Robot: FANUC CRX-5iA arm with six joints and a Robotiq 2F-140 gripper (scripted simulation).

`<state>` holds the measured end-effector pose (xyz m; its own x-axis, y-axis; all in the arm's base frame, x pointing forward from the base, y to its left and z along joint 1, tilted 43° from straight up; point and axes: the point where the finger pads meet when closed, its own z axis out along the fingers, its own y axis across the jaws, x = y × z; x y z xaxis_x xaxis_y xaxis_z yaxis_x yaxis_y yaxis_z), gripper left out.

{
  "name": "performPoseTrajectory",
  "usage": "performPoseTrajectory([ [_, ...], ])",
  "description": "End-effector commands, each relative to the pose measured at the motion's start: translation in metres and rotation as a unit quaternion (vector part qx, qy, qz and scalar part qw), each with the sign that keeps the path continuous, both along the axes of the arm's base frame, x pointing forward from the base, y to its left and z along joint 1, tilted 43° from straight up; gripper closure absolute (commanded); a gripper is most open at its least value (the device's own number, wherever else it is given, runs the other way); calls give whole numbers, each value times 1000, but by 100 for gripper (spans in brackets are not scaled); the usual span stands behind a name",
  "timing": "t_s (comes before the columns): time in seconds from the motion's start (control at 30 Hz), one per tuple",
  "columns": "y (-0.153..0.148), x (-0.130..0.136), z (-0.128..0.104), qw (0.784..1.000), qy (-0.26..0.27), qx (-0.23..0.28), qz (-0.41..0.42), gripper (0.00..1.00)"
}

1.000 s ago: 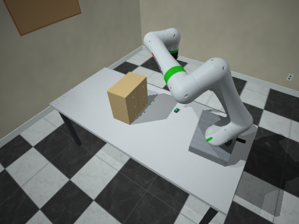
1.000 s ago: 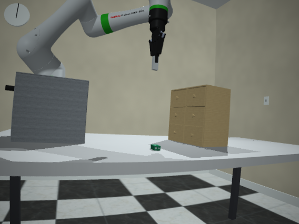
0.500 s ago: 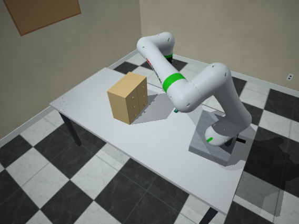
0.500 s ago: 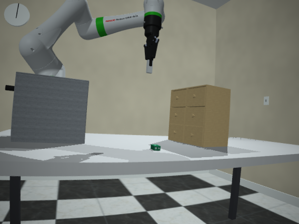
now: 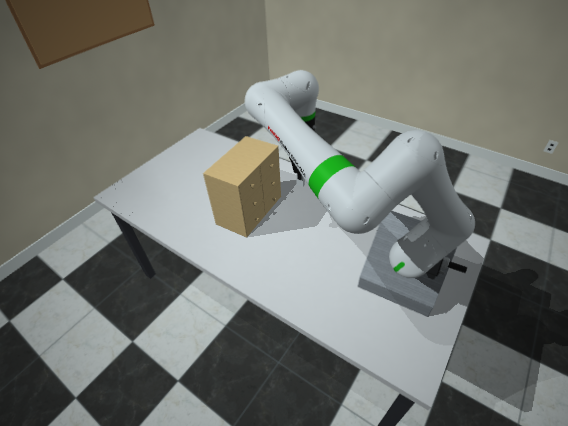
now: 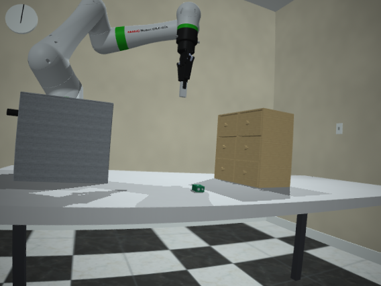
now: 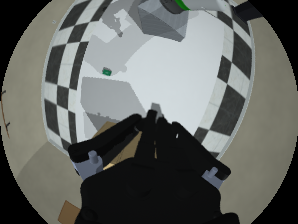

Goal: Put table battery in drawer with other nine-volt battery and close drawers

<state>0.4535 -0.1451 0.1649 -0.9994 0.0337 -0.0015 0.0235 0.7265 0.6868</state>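
The small tan chest (image 5: 242, 192) stands on the white table, with several knobbed drawers in two columns, all pushed in; it also shows in the exterior view (image 6: 253, 148) and the wrist view (image 7: 103, 99). The green nine-volt battery (image 6: 198, 188) lies on the table a short way in front of the chest, and appears as a small green spot in the wrist view (image 7: 105, 70). In the top view the arm hides it. My gripper (image 6: 182, 92) is shut and empty. It hangs pointing down, high above the table, above and a little to the side of the battery. Its fingertips meet in the wrist view (image 7: 154, 112).
The arm's grey pedestal block (image 6: 62, 139) (image 5: 402, 280) stands on the table at the end away from the chest. The arm's long link (image 5: 310, 160) reaches over the table beside the chest. The table's edges drop to a checkered floor.
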Motion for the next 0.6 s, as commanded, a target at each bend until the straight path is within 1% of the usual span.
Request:
performPoseTrajectory([
  [0.0,1,0,1,1000,-1,0,0,100],
  [0.3,2,2,-1,1000,-9,-1,-8,100],
  [0.57,8,11,-7,998,-48,-2,-45,100],
])
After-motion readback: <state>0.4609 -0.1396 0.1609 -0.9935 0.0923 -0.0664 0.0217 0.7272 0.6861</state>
